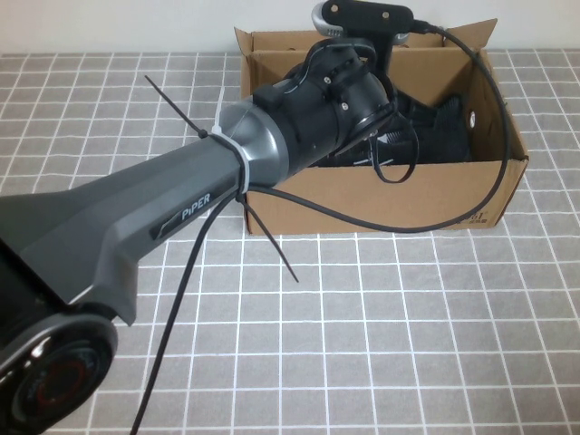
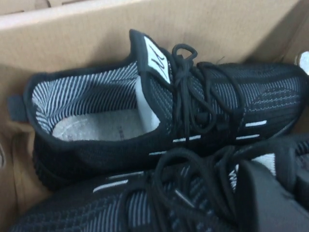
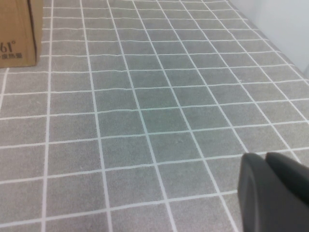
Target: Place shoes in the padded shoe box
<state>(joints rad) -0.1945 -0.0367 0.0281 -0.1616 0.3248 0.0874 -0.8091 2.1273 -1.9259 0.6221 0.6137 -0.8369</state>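
On the grey tiled tabletop (image 1: 408, 344), the left arm reaches into the padded shoe box (image 1: 381, 204), where both shoes (image 2: 159, 130) lie side by side. Left end effector (image 2: 270, 203) holds the front one, right end effector (image 3: 277, 191) hovers over bare tiles; can't tell the right one's opening.

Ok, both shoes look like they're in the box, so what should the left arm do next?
Probably open the left end effector to let go of the front shoe, then lift the arm straight up out of the box. Both shoes lie side by side inside, and the left end effector still holds the front one. The arm hangs over the box opening, so rising straight up should avoid snagging the flaps. The right end effector sits low over the table, away from the box.
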